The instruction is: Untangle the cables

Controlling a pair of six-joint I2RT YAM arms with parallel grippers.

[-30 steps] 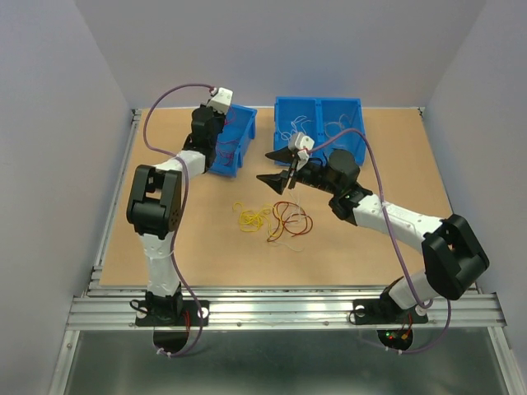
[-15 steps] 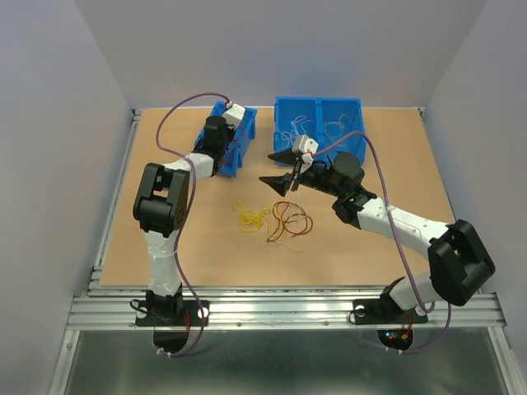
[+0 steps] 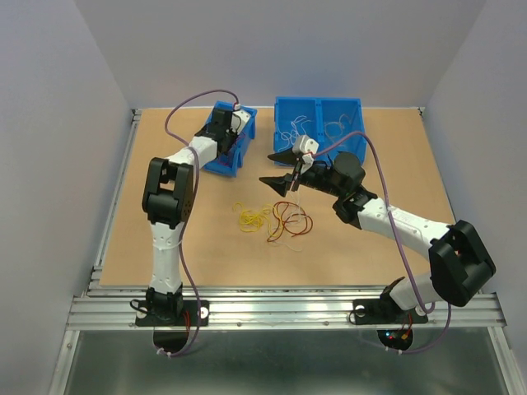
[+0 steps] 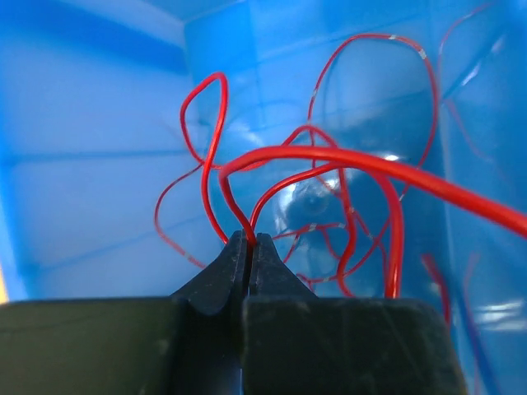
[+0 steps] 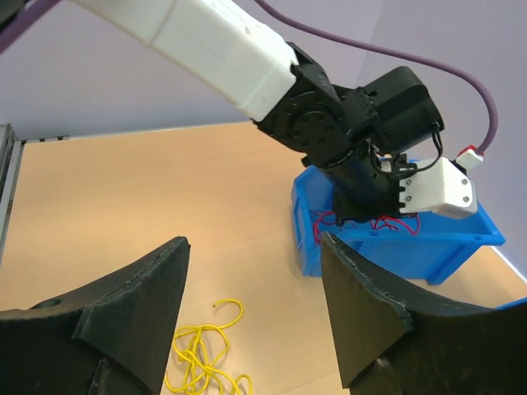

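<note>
The cables on the table lie in two heaps: a yellow clump and beside it a red and white clump. More red wires lie in the small blue bin. My left gripper reaches down into that bin, shut on a red wire that loops up from its tips. My right gripper hangs open above the table, behind the clumps, with nothing between its fingers.
A larger two-compartment blue bin with thin white wires stands at the back centre. The left arm's wrist blocks the small bin's opening in the right wrist view. Metal rails run along the left and near table edges.
My left arm has moved down, from above the small bin to inside the bin, with its gripper staying shut. The right arm has barely moved.
</note>
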